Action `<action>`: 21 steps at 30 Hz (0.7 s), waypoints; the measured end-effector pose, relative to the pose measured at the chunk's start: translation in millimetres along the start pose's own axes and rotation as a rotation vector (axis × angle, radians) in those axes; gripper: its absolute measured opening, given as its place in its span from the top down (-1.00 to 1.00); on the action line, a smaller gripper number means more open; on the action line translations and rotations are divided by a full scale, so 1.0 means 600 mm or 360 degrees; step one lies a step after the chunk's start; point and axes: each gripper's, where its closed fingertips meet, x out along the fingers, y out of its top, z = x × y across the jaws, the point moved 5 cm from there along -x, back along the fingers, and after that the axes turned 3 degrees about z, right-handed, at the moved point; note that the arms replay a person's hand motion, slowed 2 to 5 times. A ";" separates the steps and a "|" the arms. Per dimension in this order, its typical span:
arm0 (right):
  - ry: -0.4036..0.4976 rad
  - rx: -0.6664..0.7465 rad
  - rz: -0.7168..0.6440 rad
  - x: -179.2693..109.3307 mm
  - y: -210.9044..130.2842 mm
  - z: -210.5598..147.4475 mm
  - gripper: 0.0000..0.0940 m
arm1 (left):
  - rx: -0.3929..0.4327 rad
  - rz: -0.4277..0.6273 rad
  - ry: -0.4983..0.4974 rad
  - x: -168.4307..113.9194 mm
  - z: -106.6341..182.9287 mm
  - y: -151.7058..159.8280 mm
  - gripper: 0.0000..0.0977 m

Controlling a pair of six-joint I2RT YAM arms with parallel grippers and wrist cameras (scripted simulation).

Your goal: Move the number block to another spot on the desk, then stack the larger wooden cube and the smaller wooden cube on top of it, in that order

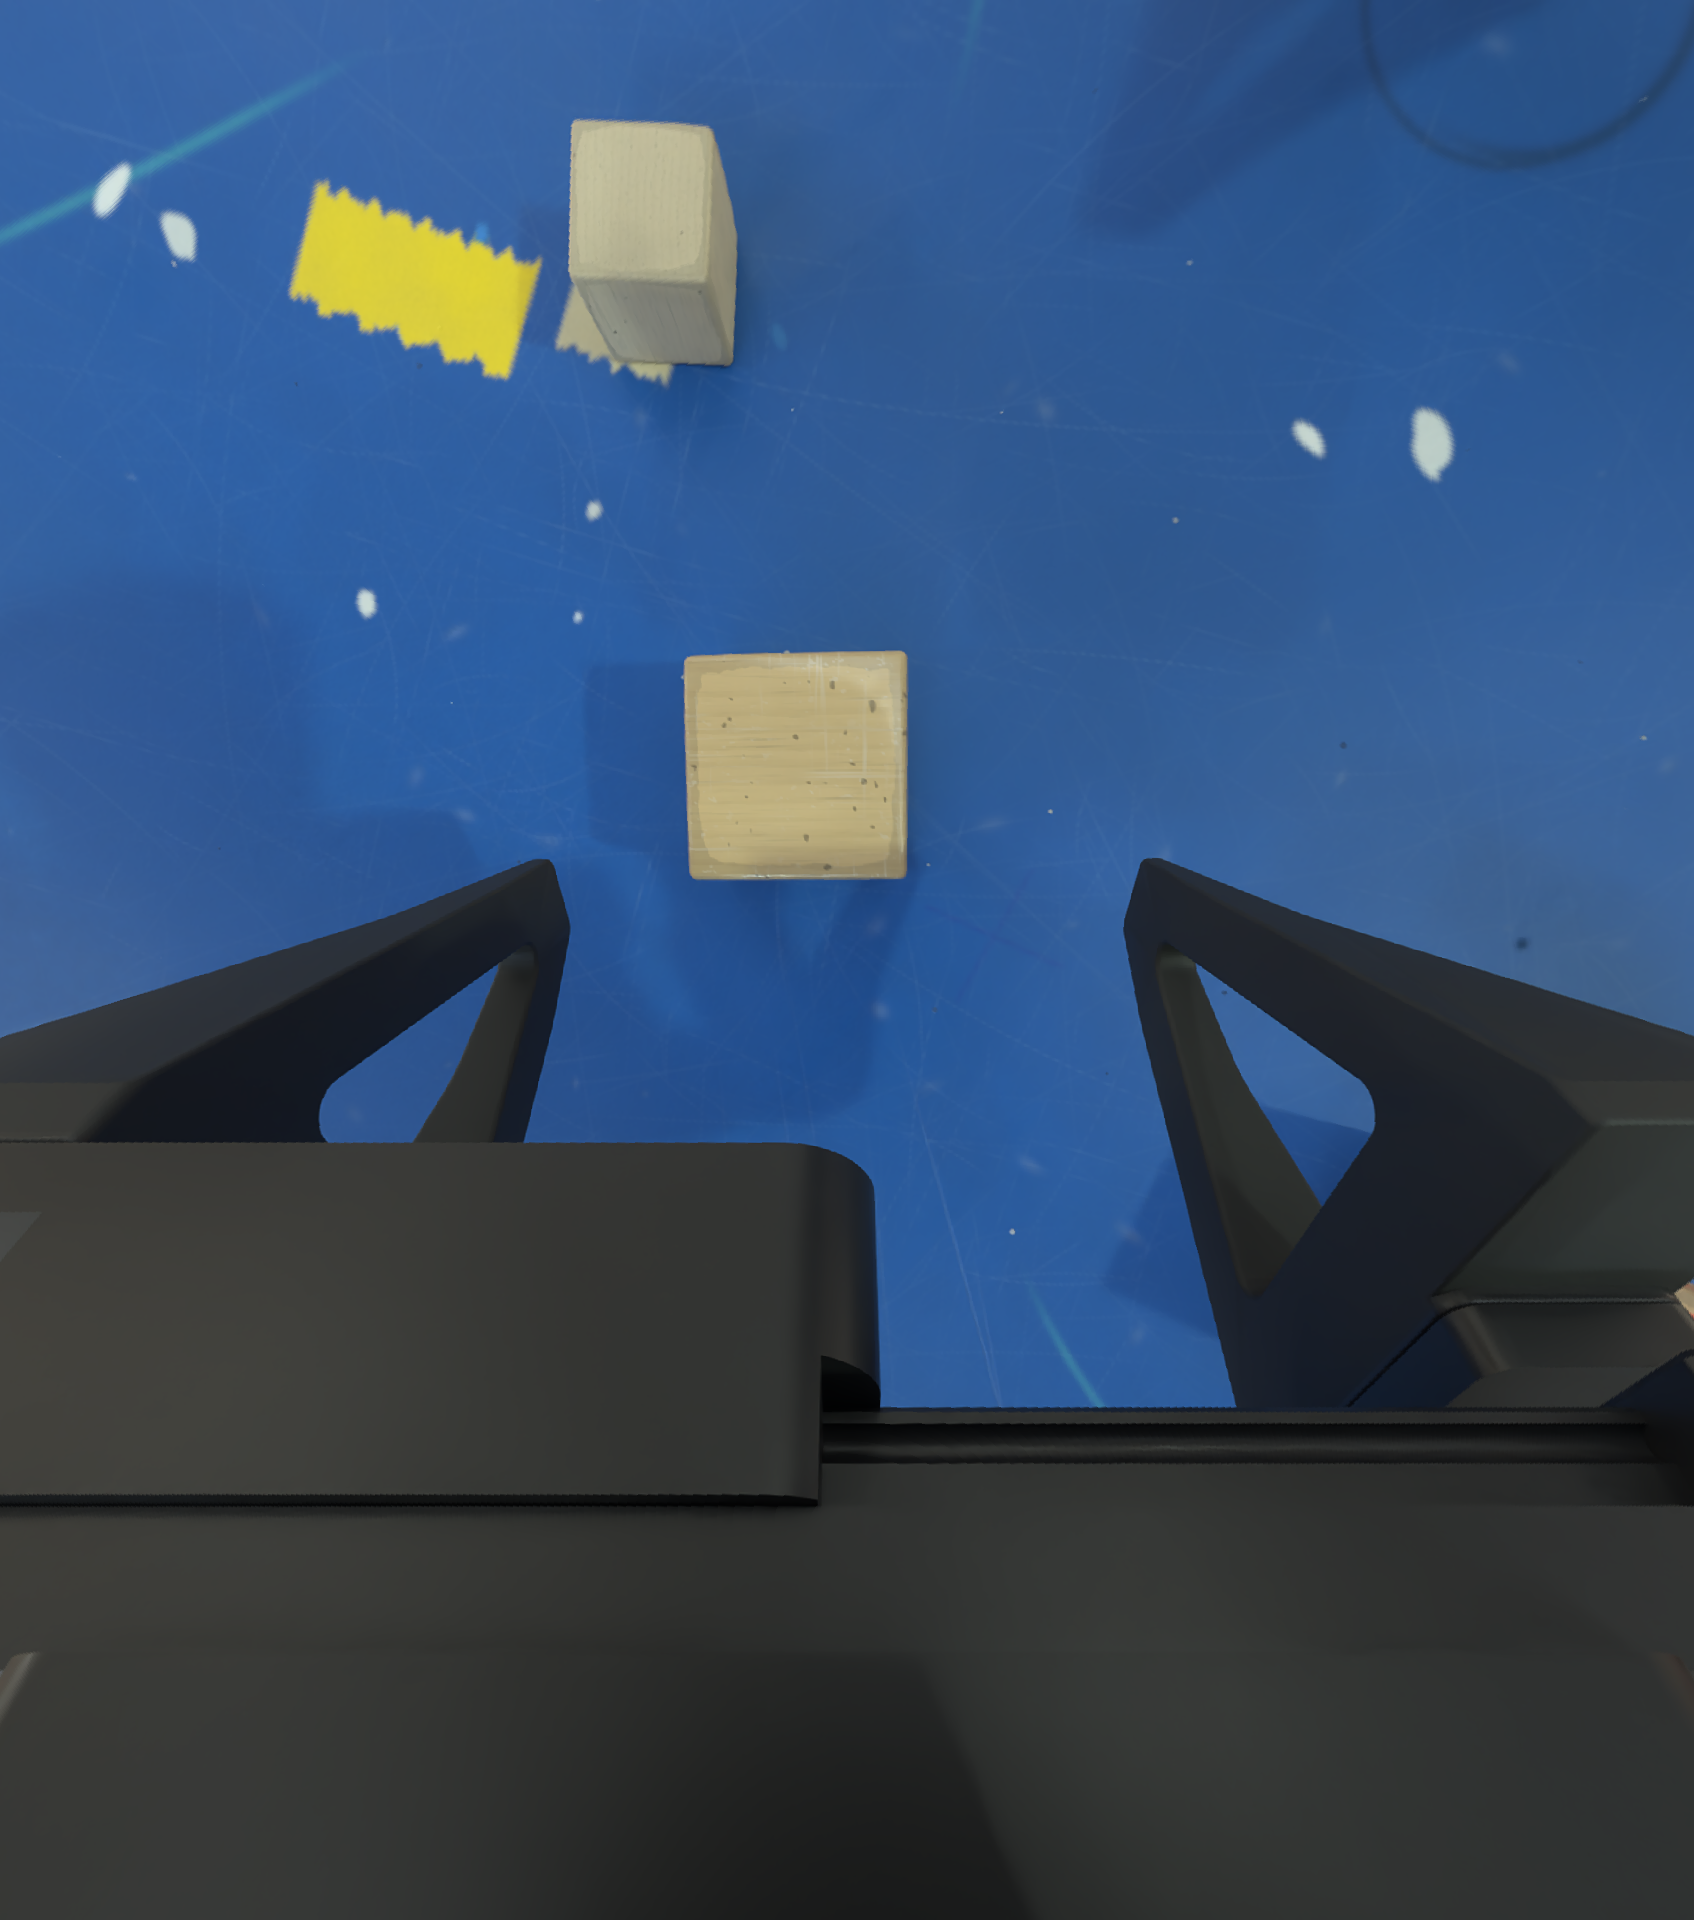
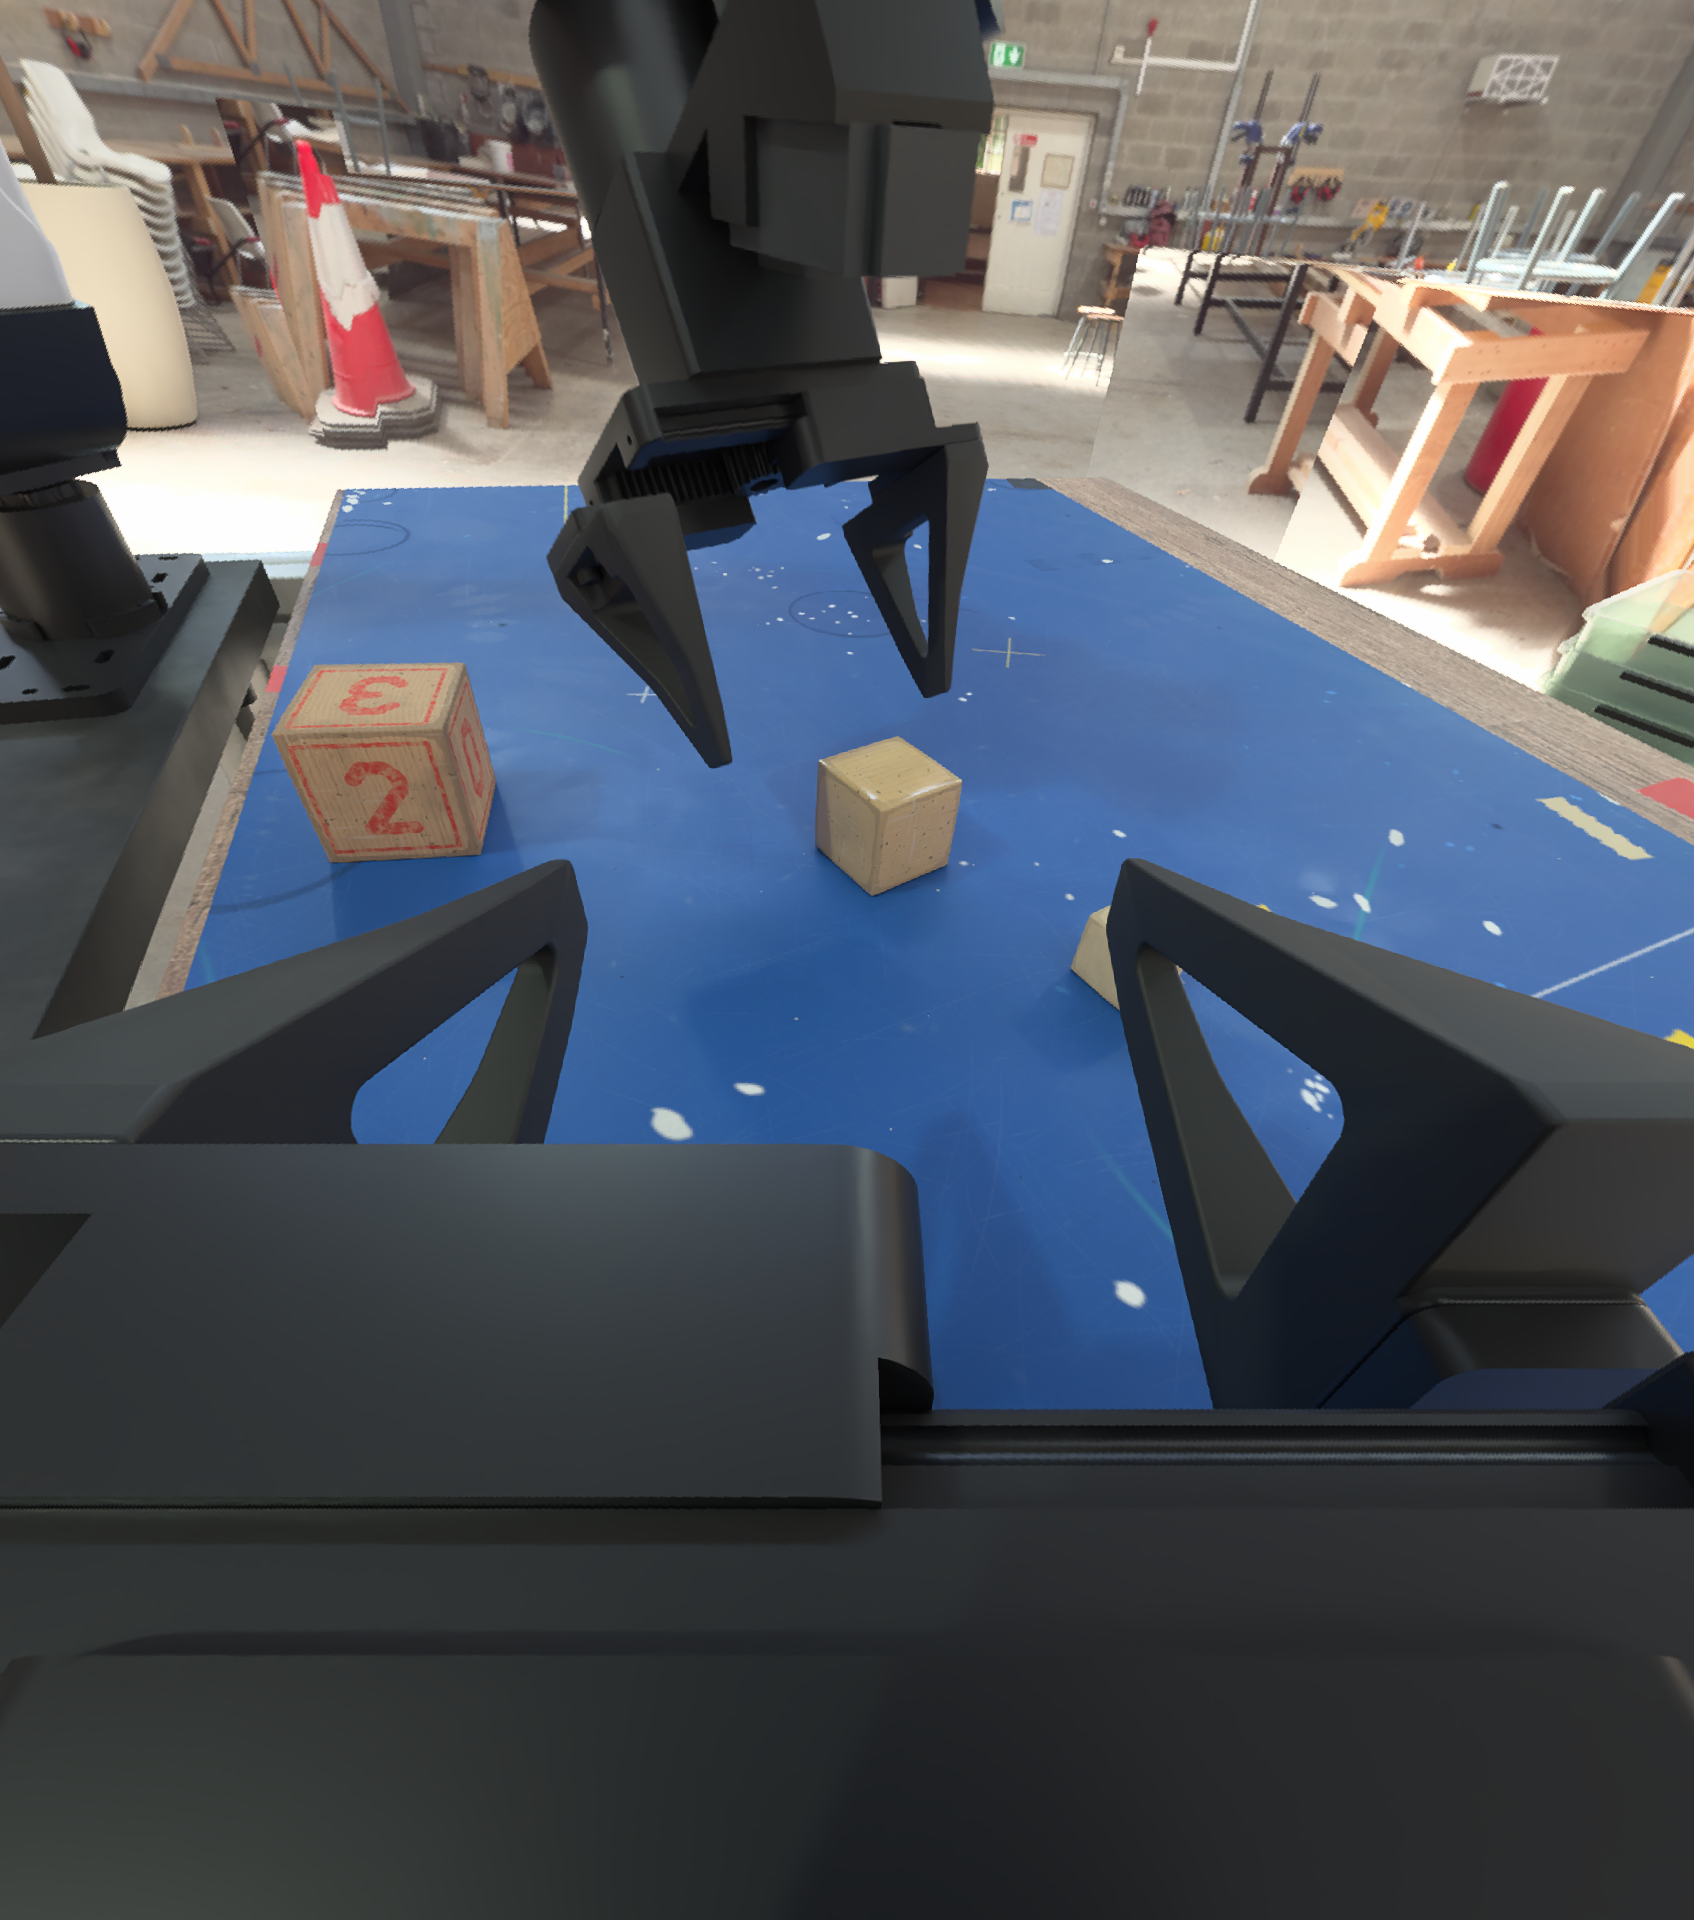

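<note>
Left gripper [image 1: 845,883] hangs wide open and empty, right above the tan speckled wooden cube [image 1: 795,765].

My fingers straddle it; it lies just forward of my tips, square-faced, edges in line with my jaws. My right gripper [image 2: 848,883] gapes empty too, farther back. That red-printed wooden number block [image 2: 384,764] sits well apart near the blue desk [image 2: 1238,727] edge; a paler wooden cube [image 1: 651,241] rests beyond.

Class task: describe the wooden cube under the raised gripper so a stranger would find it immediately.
On the blue desk, find the left gripper hanging open. The plain tan cube sits just below it. Unlike the number block, its faces are unmarked.
</note>
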 end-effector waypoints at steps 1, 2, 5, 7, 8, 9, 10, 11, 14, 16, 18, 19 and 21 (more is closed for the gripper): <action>0.0000 0.0000 0.0000 0.000 0.000 0.000 -0.83 | -0.0005 -0.0021 0.0003 0.004 -0.002 0.001 -0.87; 0.0000 0.0000 0.0000 0.000 0.000 0.000 -0.83 | -0.0011 -0.0042 0.0005 0.007 -0.003 0.002 -0.87; 0.0000 0.0004 -0.0003 0.000 -0.001 0.000 -0.83 | -0.0028 -0.0099 0.0006 0.017 -0.008 0.005 -0.87; 0.0001 0.0004 -0.0005 0.000 -0.002 -0.001 -0.83 | -0.0036 -0.0137 0.0000 0.023 -0.010 0.006 -0.87; 0.0001 0.0004 -0.0006 0.000 -0.002 -0.001 -0.83 | -0.0039 -0.0158 -0.0005 0.026 -0.010 0.006 -0.87; 0.0001 0.0003 -0.0007 0.000 -0.002 -0.001 -0.83 | -0.0042 -0.0180 -0.0011 0.028 -0.011 0.006 -0.88; 0.0002 0.0003 -0.0007 0.000 -0.002 -0.001 -0.83 | -0.0045 -0.0202 -0.0019 0.031 -0.011 0.006 -0.89; 0.0002 0.0003 -0.0008 0.000 -0.002 -0.001 -0.83 | -0.0048 -0.0225 -0.0028 0.034 -0.011 0.006 -0.89; 0.0002 0.0005 -0.0010 0.000 -0.002 -0.001 -0.83 | -0.0055 -0.0289 -0.0050 0.042 -0.011 0.006 -0.89; 0.0002 0.0006 -0.0010 0.000 -0.002 -0.001 -0.83 | -0.0055 -0.0320 -0.0058 0.046 -0.011 0.006 -0.87; 0.0002 0.0006 -0.0010 0.000 -0.002 -0.001 -0.83 | -0.0056 -0.0340 -0.0060 0.050 -0.012 0.007 -0.84; 0.0002 0.0006 -0.0010 0.000 -0.002 -0.001 -0.83 | -0.0057 -0.0347 -0.0060 0.052 -0.013 0.008 -0.81; 0.0002 0.0005 -0.0010 0.000 -0.002 -0.001 -0.84 | -0.0059 -0.0354 -0.0058 0.054 -0.014 0.011 -0.76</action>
